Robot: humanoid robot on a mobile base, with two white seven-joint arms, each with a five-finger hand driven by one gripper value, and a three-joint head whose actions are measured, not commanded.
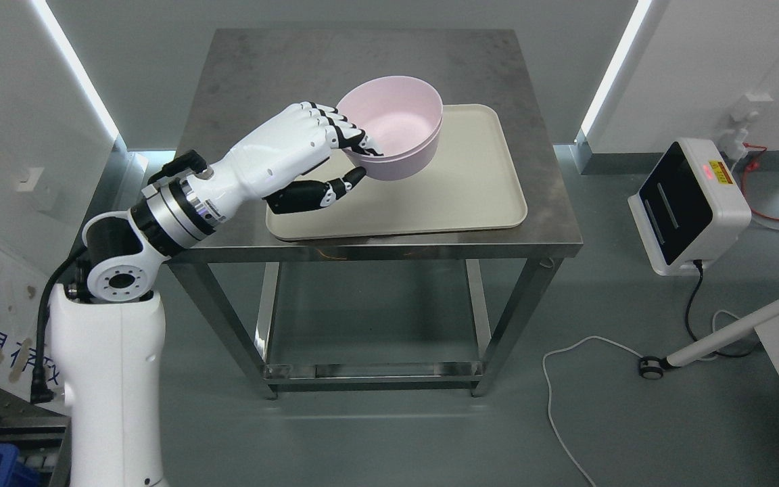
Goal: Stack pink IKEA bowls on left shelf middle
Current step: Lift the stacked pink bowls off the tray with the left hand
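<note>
A nested pair of pink bowls sits tilted above the left half of a beige tray [484, 196] on a steel table [241, 74]. The left hand [325, 152] grips its near-left rim: four fingers [349, 132] hook over the rim into the upper bowl, and the thumb [335, 189] presses the outer wall from below. The pair appears raised off the tray on that side; whether its far edge touches the tray cannot be told. The right arm is out of view, and so is the shelf.

The step in hand seems to be lifting the bowls clear for carrying to the shelf. A pinch on one side of the rim lets the bowls swing, so the lift likely goes best slow and straight up from the tray, with the wrist kept level so the pair hangs steady. The tray is light and loose on the table; a dragging bowl edge could shift it. A firm thumb hold against the wall should stop the smooth plastic slipping.
</note>
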